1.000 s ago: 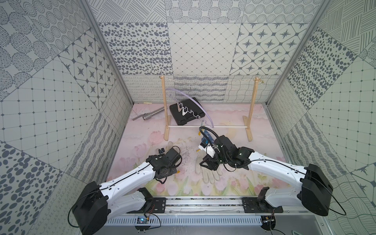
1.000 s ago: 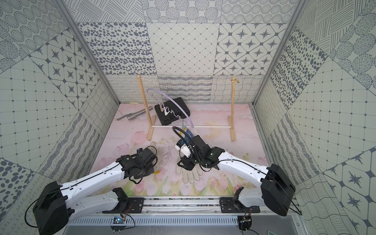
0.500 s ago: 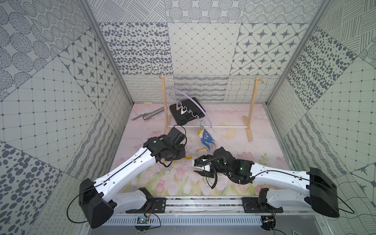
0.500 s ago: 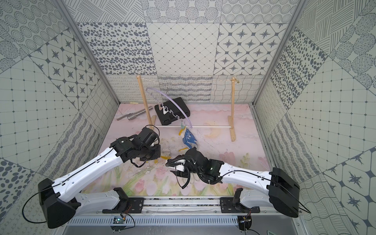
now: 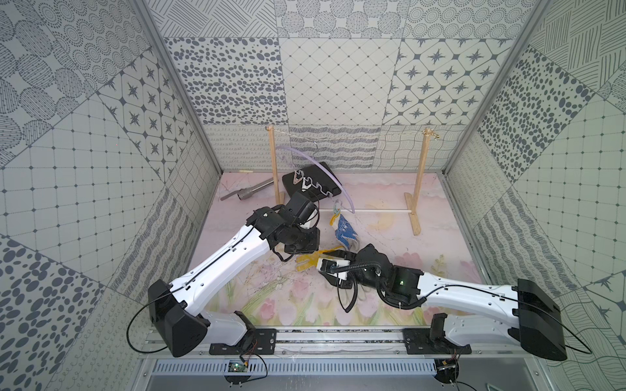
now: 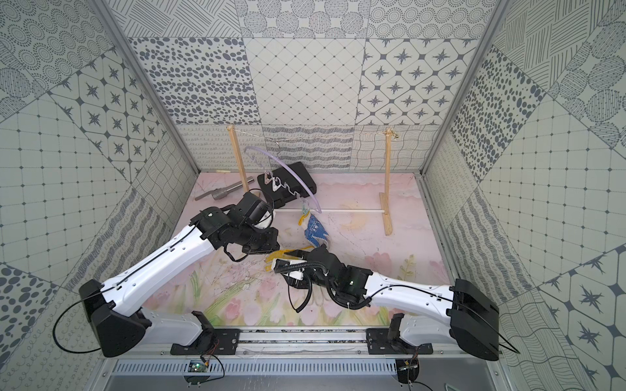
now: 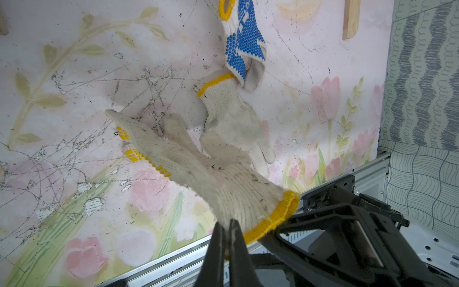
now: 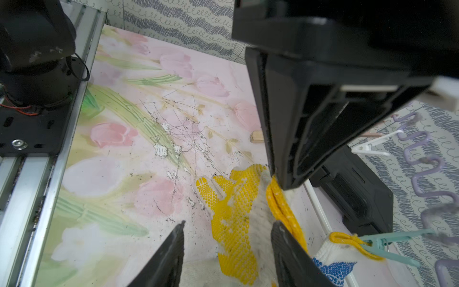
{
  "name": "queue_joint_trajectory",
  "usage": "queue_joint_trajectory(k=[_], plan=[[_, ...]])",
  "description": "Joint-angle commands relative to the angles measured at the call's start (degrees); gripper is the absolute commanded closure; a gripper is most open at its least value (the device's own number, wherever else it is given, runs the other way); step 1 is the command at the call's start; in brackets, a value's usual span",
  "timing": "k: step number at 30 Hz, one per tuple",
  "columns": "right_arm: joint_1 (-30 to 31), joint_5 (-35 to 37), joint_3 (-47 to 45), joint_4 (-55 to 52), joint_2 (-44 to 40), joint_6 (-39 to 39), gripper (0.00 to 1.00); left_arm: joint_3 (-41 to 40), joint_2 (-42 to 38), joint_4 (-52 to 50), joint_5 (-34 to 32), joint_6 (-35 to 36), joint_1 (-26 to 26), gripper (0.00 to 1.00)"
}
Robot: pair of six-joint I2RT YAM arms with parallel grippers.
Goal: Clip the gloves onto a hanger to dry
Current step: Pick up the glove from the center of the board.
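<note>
My left gripper (image 7: 227, 225) is shut on the yellow-edged cuff of an off-white glove (image 7: 198, 169). That glove hangs above the mat and shows yellow dots on its palm (image 8: 233, 223). My right gripper (image 8: 228, 225) is open, its jaws standing on either side of that palm without pinching it. A plain soiled glove (image 7: 233, 119) lies flat on the mat. The blue-dotted glove (image 5: 343, 230) hangs by its cuff from a teal clip (image 8: 387, 239) on the lilac hanger (image 5: 315, 162), which hooks onto the string. Both top views show the held glove (image 6: 276, 257) between the two grippers.
The two-post wooden frame (image 5: 418, 189) with its string and a white floor rod (image 5: 372, 210) spans the back. A black case (image 5: 311, 182) and a grey metal tool (image 5: 247, 191) lie behind the left post. Patterned walls close in on three sides.
My left arm has swung back and rightward toward the hanger, carrying the glove. My right arm has pulled away from the hanger toward the front, and its jaws have widened.
</note>
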Motion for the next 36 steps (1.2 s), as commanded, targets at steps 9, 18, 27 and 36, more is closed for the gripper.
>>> queue_joint_trajectory(k=[9,18,27,36], plan=[[0.1,5.3,2.7,0.6,-2.2,-0.1,0.41,3.9,2.7,-4.1,4.1,4.7,0.4,1.00],[0.0,9.0,6.7,-0.2,3.7,0.8,0.56,4.9,2.2,-5.7,4.0,6.1,0.5,1.00],[-0.2,10.3,6.7,-1.0,4.5,2.4,0.77,6.2,1.9,-6.8,3.6,7.0,0.7,1.00],[-0.6,12.5,5.3,-1.0,3.7,3.4,0.61,6.5,2.3,-7.3,3.8,7.8,1.3,1.00]])
